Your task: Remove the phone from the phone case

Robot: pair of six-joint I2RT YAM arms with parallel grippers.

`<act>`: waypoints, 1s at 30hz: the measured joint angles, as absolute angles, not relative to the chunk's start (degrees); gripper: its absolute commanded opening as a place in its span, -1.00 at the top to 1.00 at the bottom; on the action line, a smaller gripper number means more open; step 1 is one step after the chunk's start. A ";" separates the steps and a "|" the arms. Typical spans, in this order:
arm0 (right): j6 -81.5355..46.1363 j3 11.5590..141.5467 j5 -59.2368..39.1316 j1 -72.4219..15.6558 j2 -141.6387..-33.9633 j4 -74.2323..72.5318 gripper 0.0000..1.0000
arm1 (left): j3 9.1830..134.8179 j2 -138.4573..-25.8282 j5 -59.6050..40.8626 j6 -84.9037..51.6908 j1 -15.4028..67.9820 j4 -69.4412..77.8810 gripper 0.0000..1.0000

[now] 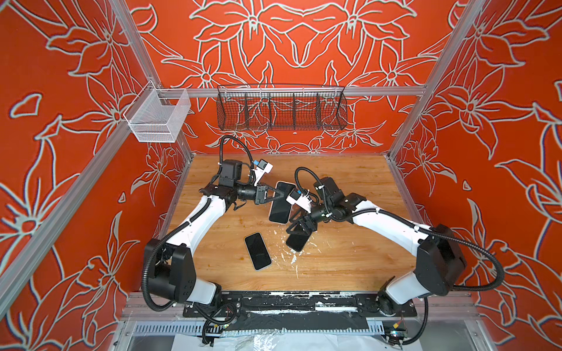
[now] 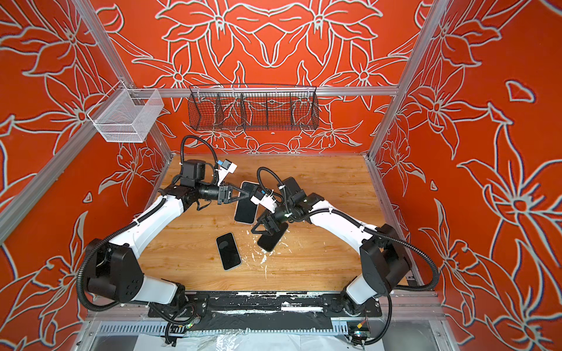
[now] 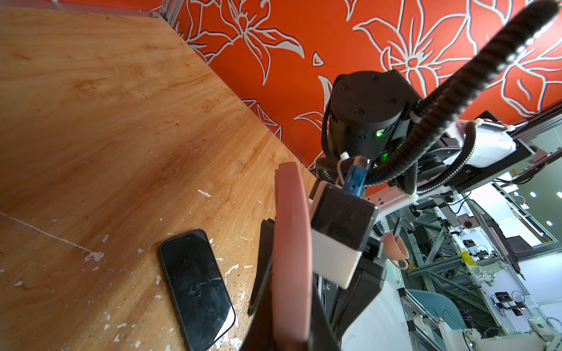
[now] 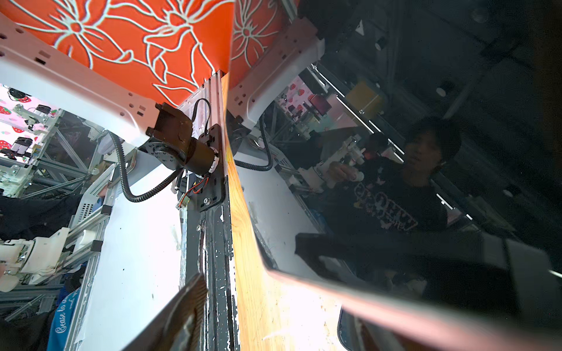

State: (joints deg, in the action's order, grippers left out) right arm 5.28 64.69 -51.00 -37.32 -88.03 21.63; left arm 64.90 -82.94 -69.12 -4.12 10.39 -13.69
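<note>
Pinched in the left claw [image 1: 283, 194] above the tabletop [image 1: 349, 258], the phone [image 1: 278, 211] looks stiff and slick inside its soft pink case [image 3: 292, 243]; the right claw [image 1: 299, 229], jaws apart beside its lower end, should peel a corner.

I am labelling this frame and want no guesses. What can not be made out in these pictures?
- Case: left wrist view shows only its edge; in both top views the held phone nearly covers it.
- Third phone: in both top views the right claw hides its far half; cased or not, unclear.
- Right claw's other finger: right wrist view shows one finger; the other shows only in part, at the bottom edge below the case's pink rim.
</note>
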 measured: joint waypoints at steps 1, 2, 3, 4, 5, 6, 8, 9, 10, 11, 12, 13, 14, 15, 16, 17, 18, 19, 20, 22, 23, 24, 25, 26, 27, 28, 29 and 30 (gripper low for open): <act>5.19 64.69 -50.98 -37.36 -88.03 21.37 -0.40 | 64.82 -82.94 -69.25 -4.36 10.39 -13.43 1.00; 5.13 64.69 -50.96 -37.36 -87.99 21.04 -0.39 | 64.79 -82.94 -69.41 -4.62 10.39 -13.21 1.00; 5.08 64.69 -50.87 -37.36 -87.94 20.69 -0.39 | 64.79 -82.94 -69.52 -4.91 10.39 -12.95 1.00; 5.02 64.69 -50.81 -37.36 -87.88 20.34 -0.37 | 64.79 -82.94 -69.63 -5.06 10.39 -12.75 1.00; 4.89 64.69 -50.76 -37.36 -87.81 20.03 -0.36 | 64.79 -82.94 -69.76 -5.32 10.39 -12.58 1.00; 4.73 64.69 -50.63 -37.36 -87.74 19.77 -0.34 | 64.75 -82.94 -69.82 -5.58 10.39 -12.29 1.00; 4.45 64.69 -50.43 -37.36 -87.72 19.16 -0.30 | 64.69 -82.94 -69.91 -6.09 10.39 -11.77 1.00; 4.38 64.69 -50.37 -37.36 -87.72 18.92 -0.27 | 64.66 -82.94 -69.93 -6.33 10.39 -11.46 1.00; 4.32 64.69 -50.30 -37.36 -87.72 18.81 -0.25 | 64.66 -82.94 -69.93 -6.52 10.39 -11.22 1.00; 4.25 64.69 -50.26 -37.36 -87.72 18.68 -0.20 | 64.58 -82.94 -69.97 -6.76 10.39 -10.87 1.00; 4.21 64.69 -50.17 -37.36 -87.72 18.59 -0.16 | 64.38 -82.94 -70.04 -7.01 10.39 -10.48 1.00; 4.19 64.69 -50.13 -37.36 -87.72 18.57 -0.14 | 64.23 -82.94 -70.17 -7.22 10.39 -10.20 1.00; 4.16 64.69 -49.98 -37.36 -87.72 18.57 -0.12 | 63.92 -82.94 -70.28 -7.51 10.39 -9.87 1.00; 4.16 64.69 -49.93 -37.36 -87.72 18.57 -0.10 | 63.70 -82.94 -70.39 -7.75 10.39 -9.74 1.00; 4.16 64.69 -49.91 -37.36 -87.72 18.57 -0.07 | 63.61 -82.94 -70.48 -7.92 10.39 -9.72 1.00; 4.19 64.69 -49.91 -37.36 -87.72 18.59 -0.02 | 63.59 -82.98 -70.57 -8.05 10.39 -9.65 1.00; 4.21 64.71 -49.89 -37.36 -87.70 18.59 0.01 | 63.57 -83.00 -70.63 -8.25 10.39 -9.47 1.00; 4.23 64.73 -49.89 -37.36 -87.68 18.61 0.04 | 63.57 -83.02 -70.70 -8.51 10.39 -9.26 1.00; 4.25 64.75 -49.89 -37.36 -87.66 18.63 0.07 | 63.57 -83.07 -70.76 -8.80 10.39 -8.91 1.00; 4.25 64.75 -49.91 -37.36 -87.64 18.65 0.12 | 63.57 -83.20 -70.98 -9.10 10.39 -8.29 1.00; 4.25 64.77 -49.91 -37.36 -87.61 18.65 0.16 | 63.57 -83.29 -71.07 -9.30 10.39 -8.05 1.00; 4.25 64.77 -49.89 -37.36 -87.61 18.70 0.19 | 63.57 -83.33 -71.11 -9.50 10.39 -7.90 1.00; 4.27 64.77 -49.89 -37.36 -87.61 18.76 0.21 | 63.51 -83.35 -71.13 -9.72 10.39 -7.66 1.00; 4.27 64.77 -49.89 -37.36 -87.61 18.76 0.23 | 63.40 -83.37 -71.20 -9.91 10.39 -7.42 1.00; 4.27 64.77 -49.91 -37.36 -87.61 18.76 0.27 | 63.24 -83.37 -71.29 -10.13 10.39 -7.14 1.00; 4.25 64.77 -49.89 -37.36 -87.61 18.76 0.28 | 63.07 -83.37 -71.31 -10.33 10.39 -6.83 1.00; 4.27 64.77 -49.91 -37.36 -87.61 18.76 0.30 | 62.87 -83.42 -71.37 -10.57 10.39 -6.57 1.00; 4.25 64.77 -49.93 -37.36 -87.61 18.76 0.33 | 62.70 -83.46 -71.46 -10.81 10.39 -6.28 1.00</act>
State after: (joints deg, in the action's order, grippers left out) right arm 4.25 64.77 -49.93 -37.36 -87.61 18.76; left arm 62.70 -83.46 -71.46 -10.81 10.39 -6.28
